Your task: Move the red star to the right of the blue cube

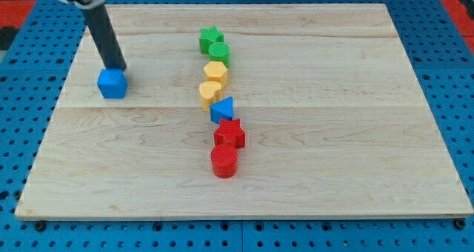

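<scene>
1. Camera view. Board (355, 96): pale wooden planks with visible grain and faint seams running across. It lies on a blue pegboard (22, 133) dotted with holes.
2. Blocks are matte, solid-coloured plastic, some with ribbed sides. A column of seven runs down the board's middle.
3. From the view's top: green star (210, 38), green cylinder (219, 55), yellow block with flat facets, yellow block of rounded form (215, 72), blue triangular prism (221, 109), red star (229, 133), red cylinder (224, 161).
4. Neighbours in the column touch or nearly touch; the red star sits between the blue prism and the red cylinder, touching the cylinder.
5. Blue cube (112, 82): alone, near the board's left side, well apart from the column and from the red star.
6. Arm: a straight dark rod slanting down from the view's top left. There is no claw and nothing is held.
7. My tip (118, 67) rests at the blue cube's upper edge, touching or just behind it.
</scene>
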You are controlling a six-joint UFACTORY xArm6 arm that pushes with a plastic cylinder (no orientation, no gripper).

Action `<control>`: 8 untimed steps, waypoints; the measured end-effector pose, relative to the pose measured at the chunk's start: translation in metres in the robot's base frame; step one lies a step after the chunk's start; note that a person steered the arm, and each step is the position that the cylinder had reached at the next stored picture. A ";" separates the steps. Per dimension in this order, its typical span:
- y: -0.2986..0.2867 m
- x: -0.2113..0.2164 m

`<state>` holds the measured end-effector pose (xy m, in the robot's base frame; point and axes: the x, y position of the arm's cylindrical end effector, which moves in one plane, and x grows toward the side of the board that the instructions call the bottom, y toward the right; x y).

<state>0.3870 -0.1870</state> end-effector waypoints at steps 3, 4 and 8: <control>0.080 0.094; 0.114 0.096; 0.201 0.188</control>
<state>0.5748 0.0140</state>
